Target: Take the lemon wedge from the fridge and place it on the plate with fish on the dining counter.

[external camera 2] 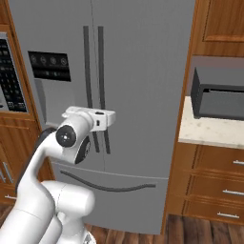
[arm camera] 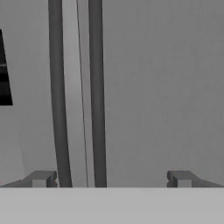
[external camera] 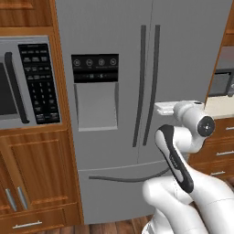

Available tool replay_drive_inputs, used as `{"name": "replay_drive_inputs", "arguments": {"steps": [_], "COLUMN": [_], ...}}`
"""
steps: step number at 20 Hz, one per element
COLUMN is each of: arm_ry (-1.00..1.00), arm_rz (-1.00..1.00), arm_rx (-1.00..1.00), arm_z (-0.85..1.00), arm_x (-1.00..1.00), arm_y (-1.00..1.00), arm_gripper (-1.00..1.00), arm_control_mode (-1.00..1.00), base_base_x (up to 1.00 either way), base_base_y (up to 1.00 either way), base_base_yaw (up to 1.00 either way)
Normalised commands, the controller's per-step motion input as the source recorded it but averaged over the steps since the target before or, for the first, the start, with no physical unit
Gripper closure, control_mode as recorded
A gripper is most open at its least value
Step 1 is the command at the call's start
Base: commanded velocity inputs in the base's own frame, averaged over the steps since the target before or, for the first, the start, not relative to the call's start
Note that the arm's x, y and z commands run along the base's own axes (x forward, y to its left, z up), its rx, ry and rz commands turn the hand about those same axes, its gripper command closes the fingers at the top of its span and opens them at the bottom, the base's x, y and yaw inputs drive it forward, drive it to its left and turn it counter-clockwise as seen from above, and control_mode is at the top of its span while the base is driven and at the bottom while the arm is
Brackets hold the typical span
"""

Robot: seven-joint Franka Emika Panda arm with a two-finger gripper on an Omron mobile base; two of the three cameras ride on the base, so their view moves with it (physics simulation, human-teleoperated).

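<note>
While its doors are closed, the fridge (arm camera: 153, 87) faces the spread, empty claw (arm camera: 111, 179).

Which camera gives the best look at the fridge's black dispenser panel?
The left base view: the dispenser panel shows whole and nearly head-on, with the recess below it. The right base view catches it at a slant near the left edge. The hand view shows a sliver.

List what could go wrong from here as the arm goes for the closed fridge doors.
1. The two door handles stand close together, so the open gripper may catch both or slip into the gap.
2. The gripper has both door handles between its open fingers; closing there would grab both, not just one.
3. The swinging door may hit the arm's elbow, which is nearby.
</note>
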Motion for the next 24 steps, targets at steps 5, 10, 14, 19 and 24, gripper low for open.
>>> {"name": "replay_drive_inputs", "arguments": {"steps": [5,10,14,19,24], "arm_ry": [0.0,0.02,0.0,0.0,0.0], "arm_rz": [0.0,0.0,0.0,0.0,0.0], "arm_rx": [0.0,0.0,0.0,0.0,0.0], "arm_z": [0.0,0.0,0.0,0.0,0.0], "arm_x": [0.21,0.76,0.73,0.64,0.68], "arm_y": [0.0,0.09,0.01,0.0,0.0], "arm_gripper": [-1.0,-1.0,-1.0,-1.0,-1.0], "arm_control_mode": [-1.0,-1.0,-1.0,-1.0,-1.0], "base_base_x": [0.0,0.0,0.0,0.0,0.0], "base_base_y": [0.0,0.0,0.0,0.0,0.0], "base_base_yaw": [0.0,0.0,0.0,0.0,0.0]}}
